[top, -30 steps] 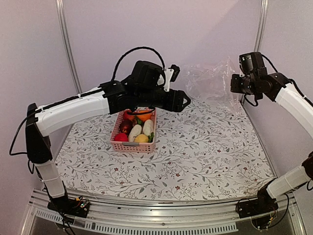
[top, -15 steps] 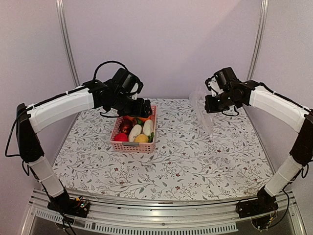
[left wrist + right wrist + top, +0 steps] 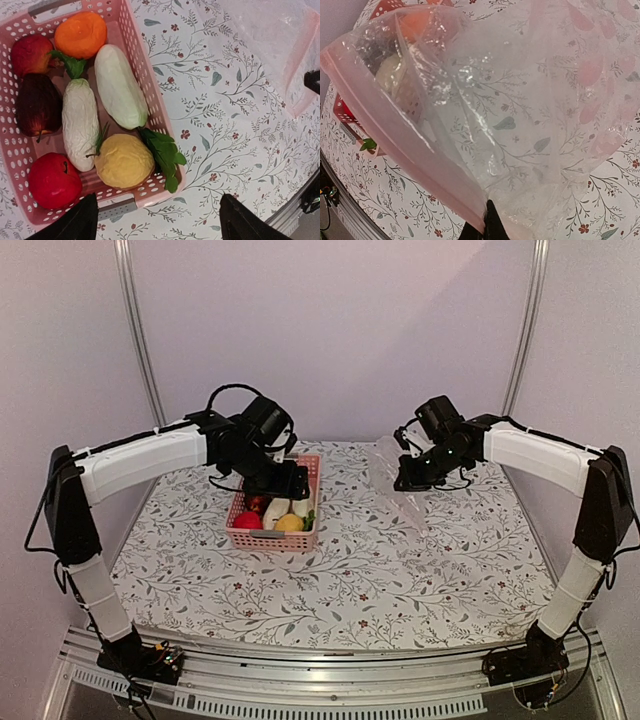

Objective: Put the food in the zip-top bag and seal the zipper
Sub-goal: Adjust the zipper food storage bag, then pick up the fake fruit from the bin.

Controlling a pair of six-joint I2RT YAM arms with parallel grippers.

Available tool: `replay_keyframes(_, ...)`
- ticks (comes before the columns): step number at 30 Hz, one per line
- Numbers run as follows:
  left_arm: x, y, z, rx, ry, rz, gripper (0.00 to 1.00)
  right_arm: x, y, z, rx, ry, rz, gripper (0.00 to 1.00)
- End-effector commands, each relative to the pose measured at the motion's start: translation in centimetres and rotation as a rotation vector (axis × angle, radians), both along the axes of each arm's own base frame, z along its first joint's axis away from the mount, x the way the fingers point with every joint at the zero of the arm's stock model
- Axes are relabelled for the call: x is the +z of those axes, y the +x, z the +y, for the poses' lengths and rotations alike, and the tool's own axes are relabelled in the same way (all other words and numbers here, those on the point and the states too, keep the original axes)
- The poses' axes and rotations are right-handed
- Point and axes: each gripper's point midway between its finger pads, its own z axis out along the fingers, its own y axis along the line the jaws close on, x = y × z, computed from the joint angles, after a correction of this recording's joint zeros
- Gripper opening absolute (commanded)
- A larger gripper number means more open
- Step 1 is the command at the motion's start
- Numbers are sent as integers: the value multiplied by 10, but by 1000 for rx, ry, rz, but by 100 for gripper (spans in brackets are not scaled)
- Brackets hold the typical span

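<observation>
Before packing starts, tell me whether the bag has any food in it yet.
Empty. The bag hangs clear from the right end effector; the food lies in the basket.

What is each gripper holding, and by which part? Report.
Right gripper pinches the zip-top bag at its pink zipper strip; left gripper, open over the pink basket, holds nothing.

A pink slotted basket (image 3: 270,538) sits on the floral-patterned table (image 3: 400,570) between pale walls (image 3: 400,330).
</observation>
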Motion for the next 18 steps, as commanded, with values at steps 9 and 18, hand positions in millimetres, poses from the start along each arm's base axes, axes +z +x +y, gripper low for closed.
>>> replay_keyframes(9, -64, 2, 18, 21, 112, 196, 80, 7, 3, 12, 39, 34, -8, 0)
replay_keyframes(18, -89, 12, 14, 28, 119, 268, 81, 10, 3, 12, 41, 33, -15, 0)
